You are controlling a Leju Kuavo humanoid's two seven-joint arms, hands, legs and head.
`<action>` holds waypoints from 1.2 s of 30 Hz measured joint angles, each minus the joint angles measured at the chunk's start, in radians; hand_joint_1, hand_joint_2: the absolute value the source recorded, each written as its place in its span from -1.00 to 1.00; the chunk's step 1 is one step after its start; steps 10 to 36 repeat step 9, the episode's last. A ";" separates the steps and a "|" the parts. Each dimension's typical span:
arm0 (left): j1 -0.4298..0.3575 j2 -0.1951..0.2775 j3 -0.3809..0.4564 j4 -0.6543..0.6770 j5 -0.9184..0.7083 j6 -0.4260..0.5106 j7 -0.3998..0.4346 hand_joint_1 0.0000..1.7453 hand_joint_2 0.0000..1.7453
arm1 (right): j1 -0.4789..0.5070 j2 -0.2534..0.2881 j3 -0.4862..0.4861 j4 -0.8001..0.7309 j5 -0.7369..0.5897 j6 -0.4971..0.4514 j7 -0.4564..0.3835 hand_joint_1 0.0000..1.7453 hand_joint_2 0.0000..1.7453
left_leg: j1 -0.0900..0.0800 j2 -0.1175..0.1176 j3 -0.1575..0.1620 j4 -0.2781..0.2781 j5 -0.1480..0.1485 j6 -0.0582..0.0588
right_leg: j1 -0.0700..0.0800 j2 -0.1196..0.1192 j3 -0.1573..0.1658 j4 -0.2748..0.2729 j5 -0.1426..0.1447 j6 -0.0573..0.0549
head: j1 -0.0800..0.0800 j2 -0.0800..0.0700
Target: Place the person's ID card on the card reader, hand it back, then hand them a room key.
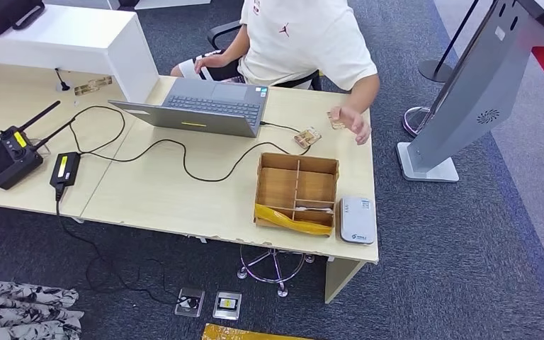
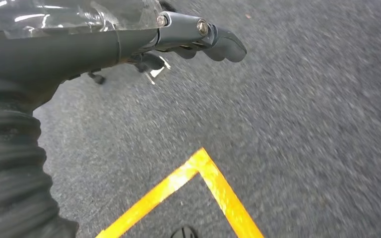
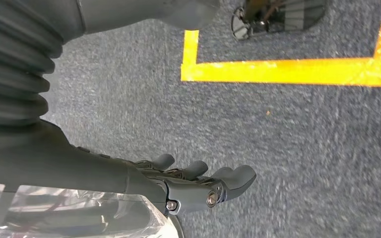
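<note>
1. Your target, the ID card (image 1: 336, 119), is at the far right corner of the desk (image 1: 163, 191), at the fingertips of the person's hand (image 1: 355, 125); whether it lies on the desk or is pinched there you cannot tell at this size.
2. Expect it to be thin, stiff, light and slick. Lying flat it gives you almost no edge, so plan to take it by its short ends from the person's fingers, or slide it to the desk edge.
3. The card reader (image 1: 358, 219) is a white, rounded, smooth slab at the near right corner, just beside the cardboard tray (image 1: 297, 190). Its flat top should accept the card without pressure.
4. The tray is corrugated board with thin dividers and yellow tape along its near wall; a pale card-like piece lies in a near compartment, perhaps the room key, though you cannot confirm it.
5. Your left hand (image 2: 198, 37) hangs over grey carpet, its fingers loosely extended and holding nothing.
6. Your right hand (image 3: 198, 181) hangs likewise, fingers spread apart and empty.
7. A second small card (image 1: 308, 137) lies near the laptop (image 1: 205, 106); don't mistake it for the one at the person's fingers.
</note>
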State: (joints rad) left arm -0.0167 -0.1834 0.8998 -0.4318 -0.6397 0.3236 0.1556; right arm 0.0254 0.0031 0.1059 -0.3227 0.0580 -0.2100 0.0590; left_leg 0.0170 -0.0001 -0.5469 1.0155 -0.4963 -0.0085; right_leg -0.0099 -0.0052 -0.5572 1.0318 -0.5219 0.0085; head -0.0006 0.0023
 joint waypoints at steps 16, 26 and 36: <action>0.050 0.040 -0.212 0.000 0.203 -0.101 -0.047 -1.00 -1.00 | 0.034 0.000 -0.006 0.000 -0.017 0.066 -0.018 -1.00 -1.00 | 0.000 0.000 0.000 0.000 0.000 0.000 | 0.000 0.000 0.000 0.000 0.000 0.000 | 0.000 0.000; 0.050 0.040 -0.212 0.000 0.203 -0.101 -0.047 -1.00 -1.00 | 0.034 0.000 -0.006 0.000 -0.017 0.066 -0.018 -1.00 -1.00 | 0.000 0.000 0.000 0.000 0.000 0.000 | 0.000 0.000 0.000 0.000 0.000 0.000 | 0.000 0.000; 0.050 0.040 -0.212 0.000 0.203 -0.101 -0.047 -1.00 -1.00 | 0.034 0.000 -0.006 0.000 -0.017 0.066 -0.018 -1.00 -1.00 | 0.000 0.000 0.000 0.000 0.000 0.000 | 0.000 0.000 0.000 0.000 0.000 0.000 | 0.000 0.000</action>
